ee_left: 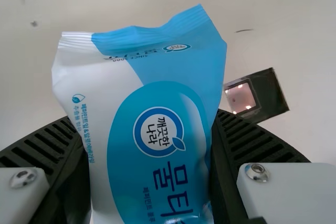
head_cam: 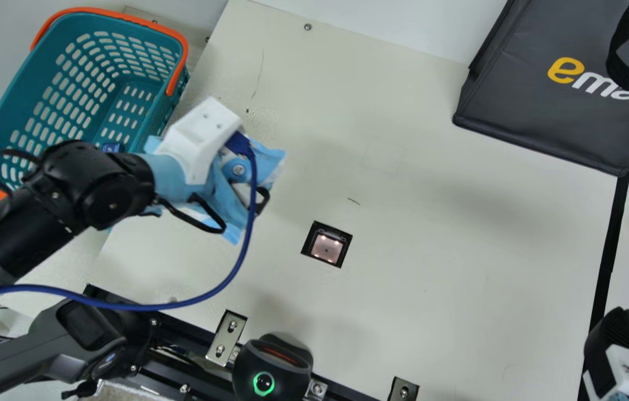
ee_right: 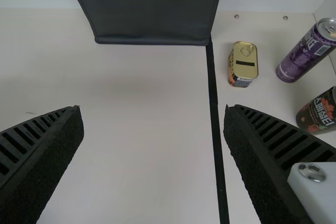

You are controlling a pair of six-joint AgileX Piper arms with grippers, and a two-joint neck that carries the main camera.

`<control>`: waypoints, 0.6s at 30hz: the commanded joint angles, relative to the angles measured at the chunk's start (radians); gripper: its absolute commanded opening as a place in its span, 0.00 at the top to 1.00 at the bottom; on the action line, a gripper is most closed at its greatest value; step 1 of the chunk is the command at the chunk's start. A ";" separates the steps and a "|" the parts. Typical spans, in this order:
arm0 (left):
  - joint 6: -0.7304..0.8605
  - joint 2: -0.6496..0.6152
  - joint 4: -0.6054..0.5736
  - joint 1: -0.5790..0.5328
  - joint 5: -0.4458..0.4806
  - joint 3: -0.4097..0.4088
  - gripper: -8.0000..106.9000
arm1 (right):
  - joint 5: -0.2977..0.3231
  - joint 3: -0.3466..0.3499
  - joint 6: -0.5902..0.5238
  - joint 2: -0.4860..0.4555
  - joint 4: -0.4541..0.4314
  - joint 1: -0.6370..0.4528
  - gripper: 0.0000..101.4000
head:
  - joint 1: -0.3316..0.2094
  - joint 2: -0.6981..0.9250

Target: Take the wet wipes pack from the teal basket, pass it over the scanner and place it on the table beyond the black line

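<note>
In the main view my left gripper (head_cam: pixel 200 136) is over the table beside the teal basket (head_cam: pixel 150 120), up and left of the square scanner window (head_cam: pixel 326 248). The blue-and-white wet wipes pack (head_cam: pixel 271 161) shows partly beneath it. In the left wrist view, the left gripper (ee_left: pixel 152 156) is shut on the wipes pack (ee_left: pixel 157 103), its ribbed fingers against both sides; the scanner window (ee_left: pixel 254 97) lies off to one side. My right gripper (head_cam: pixel 618 345) is near the black line (head_cam: pixel 609 250) at lower right. The right wrist view has the right gripper (ee_right: pixel 154 129) open, nothing between its fingers.
Past the black line (ee_right: pixel 214 108) stand a small yellow-topped tin (ee_right: pixel 243 62), a purple can (ee_right: pixel 305 53) and a dark can (ee_right: pixel 319 113). A dark bag (head_cam: pixel 559 94) sits at the upper right. A black device with a green ring (head_cam: pixel 272 367) is at the table's near edge.
</note>
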 commanded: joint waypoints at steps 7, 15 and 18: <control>0.015 0.108 -0.011 -0.129 -0.086 0.009 1.00 | 0.000 0.000 0.000 0.000 0.000 0.000 0.06 | -0.029 0.002; 0.083 0.202 -0.063 -0.182 -0.153 0.010 1.00 | 0.000 0.000 0.000 0.000 0.000 0.000 0.06 | -0.029 0.002; 0.124 0.231 -0.093 -0.195 -0.173 0.008 1.00 | 0.000 0.000 0.000 0.000 0.000 0.000 0.06 | -0.029 0.002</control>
